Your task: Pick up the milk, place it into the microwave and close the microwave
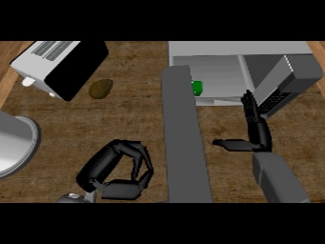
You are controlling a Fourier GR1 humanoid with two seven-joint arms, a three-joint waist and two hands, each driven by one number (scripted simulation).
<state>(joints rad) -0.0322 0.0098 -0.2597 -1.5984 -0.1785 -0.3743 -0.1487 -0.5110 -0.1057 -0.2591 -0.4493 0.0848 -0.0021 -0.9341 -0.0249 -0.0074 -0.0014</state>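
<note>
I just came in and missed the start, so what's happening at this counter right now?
A two-handed robot is working at a microwave whose door hangs open toward it. A green object, probably the milk, shows just inside, mostly hidden behind the door. The right hand is stretched toward the microwave's front, fingers straight, holding nothing. The left hand sits low at the left of the door, fingers curled and empty. A toaster and a brownish potato-like item lie at the far left.

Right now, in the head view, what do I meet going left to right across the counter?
Grey pot → toaster oven → brown potato → left robot hand → open microwave door → green milk carton → right robot hand.
</note>
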